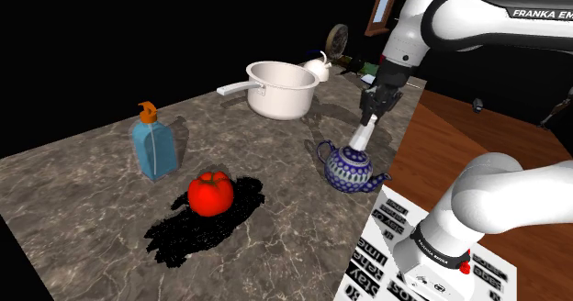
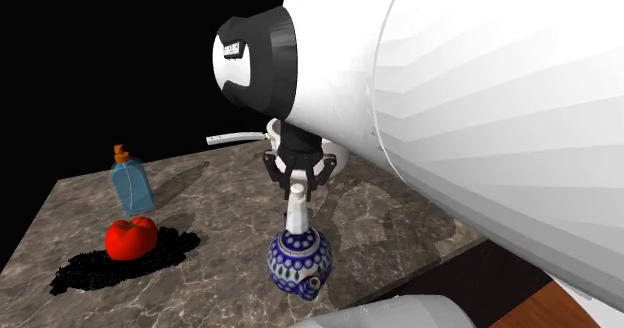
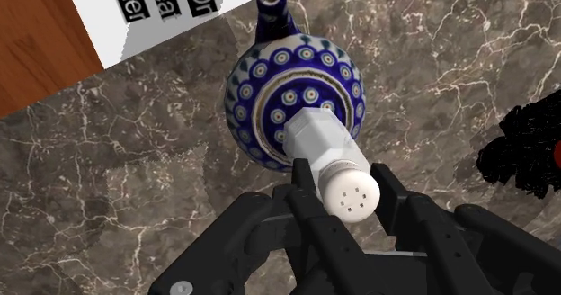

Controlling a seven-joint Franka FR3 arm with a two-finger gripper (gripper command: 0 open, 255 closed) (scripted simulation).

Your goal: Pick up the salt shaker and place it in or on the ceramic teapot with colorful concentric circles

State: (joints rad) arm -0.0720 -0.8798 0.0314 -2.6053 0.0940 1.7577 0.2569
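marbled counter (image 1: 92,189) — gripper (image 3: 349,196) clasps salt shaker (image 3: 325,143) over teapot (image 3: 261,86)

My arm (image 1: 477,10) is glossy white with rounded shells, and "FRANKA EM" lettering (image 1: 542,14) sits at the shoulder view's upper right. A dark ring (image 1: 432,242) bands the lower-right joint, a red dot (image 1: 466,268) beside it. My gripper (image 3: 349,192) is all black and angular, with a pale screw (image 3: 184,287) at the wrist view's lower left.
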